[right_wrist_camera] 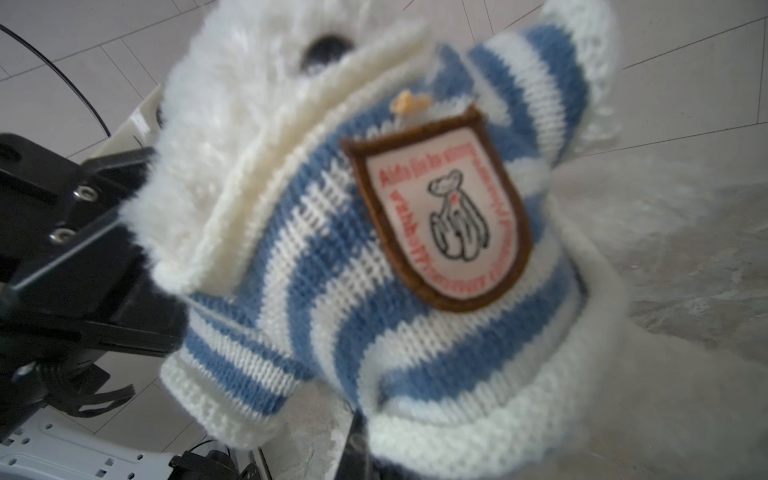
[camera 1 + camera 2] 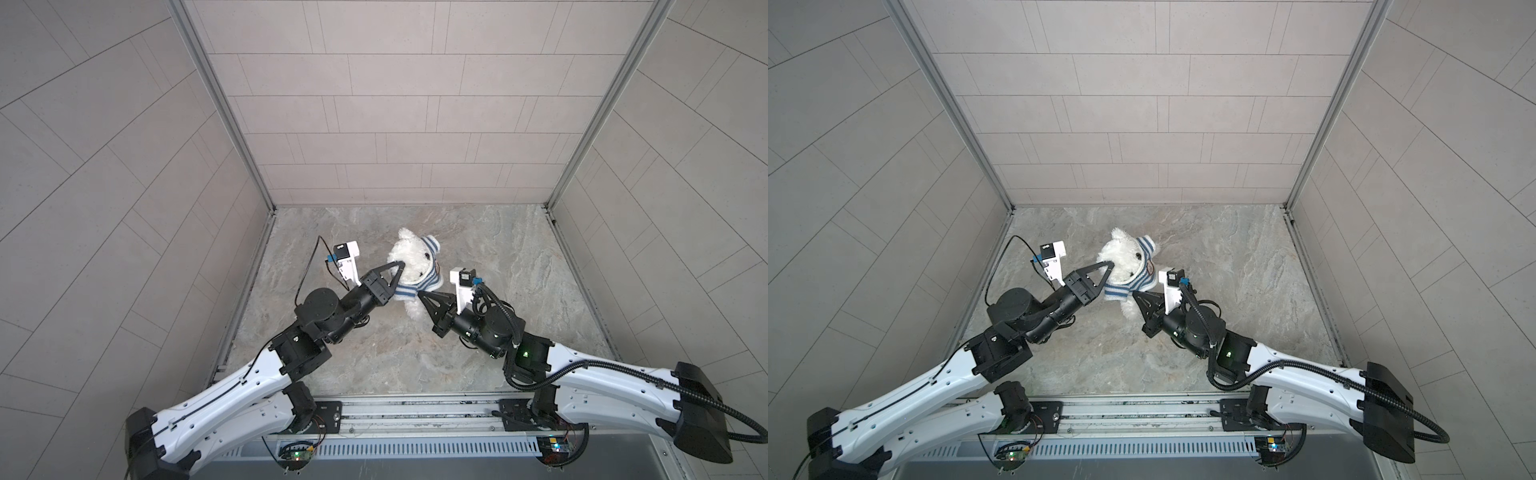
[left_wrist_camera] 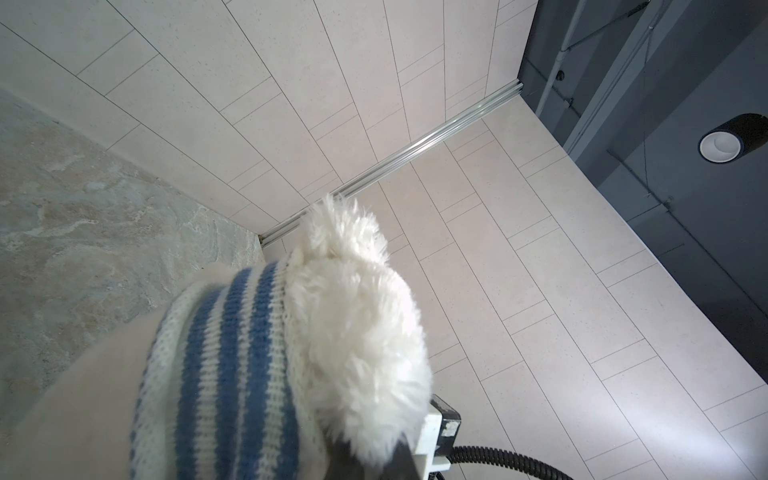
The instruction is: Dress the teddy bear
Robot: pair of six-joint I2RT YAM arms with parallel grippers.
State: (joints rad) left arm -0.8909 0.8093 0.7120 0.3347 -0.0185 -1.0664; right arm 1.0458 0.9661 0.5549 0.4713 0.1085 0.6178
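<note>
Teddy bear (image 2: 405, 253) is near the middle of the marble table (image 2: 519, 299), between the two grippers. In both top views the striped sweater (image 2: 430, 282) is already over its head and sits around the body, and a white leg shows below the hem. One sleeve (image 2: 432, 243) stands up beside the head; I cannot tell if an arm is inside it. The left gripper (image 2: 398, 266) has its jaws closed into the fur at the bear's head, next to the collar. The right gripper (image 2: 420, 295) has its jaws fully closed at the lower hem, and it seems to pinch the knit there.

In the left wrist view the fluffy head with one ear comes out of the cream collar, so the neck step looks done.

In the right wrist view the collar lies under the dark nose, and the badge (image 1: 444, 216) is at the front. The hem is bunched and uneven.

My judgement: most of the dressing is finished. What is left is to pull the hem down and to check the arms.
</note>
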